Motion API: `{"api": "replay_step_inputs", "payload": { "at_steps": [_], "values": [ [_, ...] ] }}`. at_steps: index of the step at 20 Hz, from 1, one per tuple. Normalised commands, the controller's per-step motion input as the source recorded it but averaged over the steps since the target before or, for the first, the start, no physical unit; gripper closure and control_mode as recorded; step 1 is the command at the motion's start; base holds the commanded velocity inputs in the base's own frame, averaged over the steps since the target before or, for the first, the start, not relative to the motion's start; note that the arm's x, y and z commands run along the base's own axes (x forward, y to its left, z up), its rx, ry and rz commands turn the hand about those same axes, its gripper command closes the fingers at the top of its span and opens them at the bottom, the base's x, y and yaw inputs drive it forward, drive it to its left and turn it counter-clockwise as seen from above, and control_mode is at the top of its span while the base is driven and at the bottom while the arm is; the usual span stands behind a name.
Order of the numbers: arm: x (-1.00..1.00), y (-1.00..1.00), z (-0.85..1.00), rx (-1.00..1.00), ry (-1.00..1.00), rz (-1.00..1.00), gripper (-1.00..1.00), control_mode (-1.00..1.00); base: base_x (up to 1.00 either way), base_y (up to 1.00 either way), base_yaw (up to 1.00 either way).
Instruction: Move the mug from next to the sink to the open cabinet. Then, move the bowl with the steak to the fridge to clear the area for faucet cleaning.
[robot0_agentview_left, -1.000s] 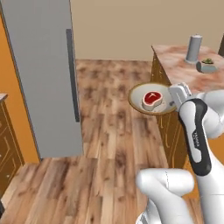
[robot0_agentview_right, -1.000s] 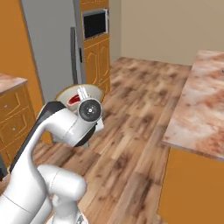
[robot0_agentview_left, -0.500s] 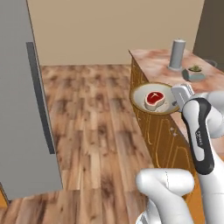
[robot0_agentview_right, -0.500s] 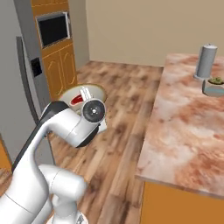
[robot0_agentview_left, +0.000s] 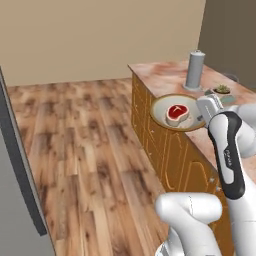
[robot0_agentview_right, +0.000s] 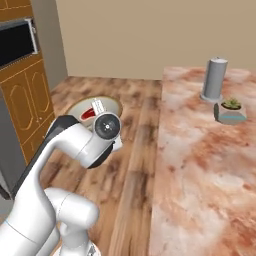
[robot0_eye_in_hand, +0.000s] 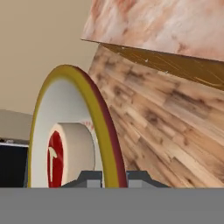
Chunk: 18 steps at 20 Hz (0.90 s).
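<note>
Claw (robot0_eye_in_hand: 104, 177) clenched on the rim of the bowl (robot0_agentview_left: 159, 114), centre-right of the left base view, held above the wood floor (robot0_agentview_left: 85, 145). Steak (robot0_agentview_left: 177, 113) lies inside. Marbled bench (robot0_agentview_right: 200, 160) right; grey cylinder (robot0_agentview_right: 213, 79), small potted plant (robot0_agentview_right: 231, 110) upper right. No writing legible.

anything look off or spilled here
Nothing stands out. The bowl is carried level in mid-air by its rim in the pincer, the steak sits inside it, and nothing has spilled on the wooden floor.
</note>
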Motion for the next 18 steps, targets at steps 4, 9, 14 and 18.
{"api": "replay_step_inputs", "payload": {
  "at_steps": [4,9,14,18],
  "values": [
    [0.0,0.0,0.0,0.0,0.0,0.0,1.0,1.0,1.0,0.36,-0.16],
    [0.0,0.0,0.0,0.0,0.0,0.0,1.0,1.0,1.0,0.38,-0.01],
    [0.0,0.0,0.0,0.0,0.0,0.0,1.0,1.0,1.0,0.42,0.0],
    [0.0,0.0,0.0,0.0,0.0,0.0,1.0,1.0,0.96,0.48,0.06]
  ]
}}
